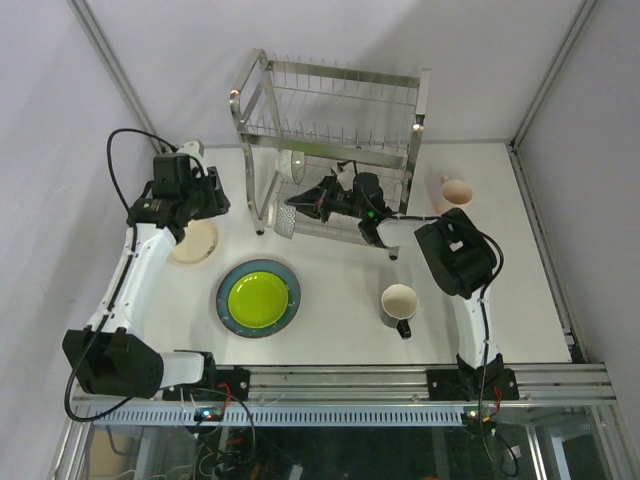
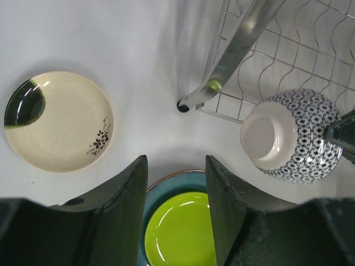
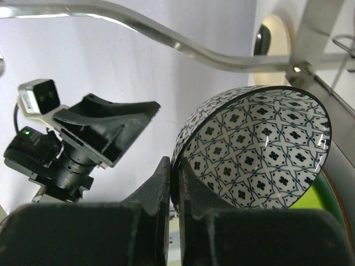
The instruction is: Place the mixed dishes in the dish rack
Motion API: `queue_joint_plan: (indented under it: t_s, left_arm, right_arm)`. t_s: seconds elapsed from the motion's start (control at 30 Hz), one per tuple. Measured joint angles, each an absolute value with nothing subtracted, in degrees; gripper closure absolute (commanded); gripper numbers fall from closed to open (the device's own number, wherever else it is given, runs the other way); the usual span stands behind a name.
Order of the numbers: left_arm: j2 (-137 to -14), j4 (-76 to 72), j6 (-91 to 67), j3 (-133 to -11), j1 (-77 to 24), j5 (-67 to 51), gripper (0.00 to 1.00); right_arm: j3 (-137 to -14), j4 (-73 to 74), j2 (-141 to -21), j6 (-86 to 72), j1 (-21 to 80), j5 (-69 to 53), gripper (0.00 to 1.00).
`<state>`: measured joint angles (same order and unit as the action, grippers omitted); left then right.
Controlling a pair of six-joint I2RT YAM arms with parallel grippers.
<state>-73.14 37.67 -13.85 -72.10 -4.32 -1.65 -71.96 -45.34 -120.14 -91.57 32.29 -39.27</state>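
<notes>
One patterned bowl (image 3: 255,149), rim between fingers of right tool (image 3: 175,173)

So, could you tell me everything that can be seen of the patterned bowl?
The patterned bowl looks like glossy ceramic, with a dark lattice-and-flower pattern on white inside and outside, a dark rim and a plain white foot. It is tipped on its side, its rim pinched between the right fingers, at the edge of the lower shelf of the dish rack. Whether it rests on the wires, I cannot tell.
</notes>
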Motion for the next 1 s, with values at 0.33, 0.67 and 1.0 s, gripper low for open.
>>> queue_joint_plan:
  t_s: [0.33,0.67,1.0]
  left_arm:
    - [-75.3,37.7,-13.5,-72.7,-4.3,-1.7,0.5]
    - [-76.0,37.5,-13.3,-73.4,-3.6,-1.8,0.5]
    - [-77.2,37.5,-13.3,-75.8,-2.9,-1.7,0.5]
  right_arm:
    - [-81.1,-49.5,-125.5,-93.0,32.3,-32.8,1.0]
    - [-90.8,-47.7,-131.6,-92.6,31.9,-31.0,1.0]
    - [-91.6,-44.7,-133.1,-89.7,31.4,-28.8,1.0]
